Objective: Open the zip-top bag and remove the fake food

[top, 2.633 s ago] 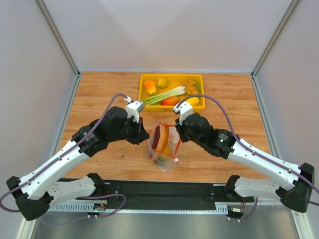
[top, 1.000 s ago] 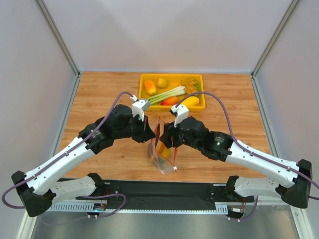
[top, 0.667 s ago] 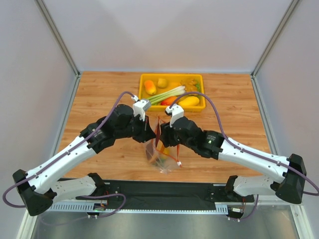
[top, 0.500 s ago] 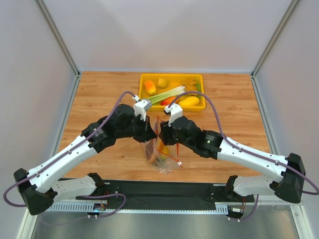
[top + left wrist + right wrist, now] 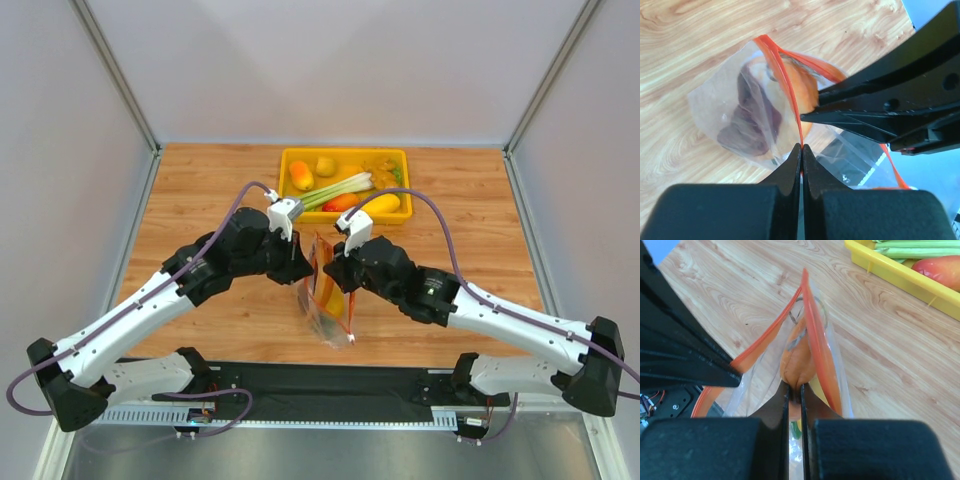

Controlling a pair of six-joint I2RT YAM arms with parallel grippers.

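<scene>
The zip-top bag (image 5: 330,312) hangs open at mid-table between both arms. My left gripper (image 5: 307,270) is shut on one side of its red-orange zip strip (image 5: 790,95), pinched at the fingertips (image 5: 801,147). My right gripper (image 5: 795,388) is inside the bag's mouth, shut on an orange fake food piece (image 5: 799,360). The other side of the zip strip (image 5: 816,347) runs beside it. A dark maroon meat slice (image 5: 747,131) lies lower in the bag, with yellow and green bits below the right fingers. The white slider tab is at the bag's lower corner.
A yellow tray (image 5: 289,190) stands at the back centre with a leek (image 5: 335,189), a mango-like piece (image 5: 386,203) and other toy food. Its near rim (image 5: 900,279) is just beyond the bag. The arms nearly touch over the bag.
My right gripper let go of the bag's right edge, moved left into the open mouth and shut on the orange piece. It has since drawn back slightly. The left gripper kept its hold.
</scene>
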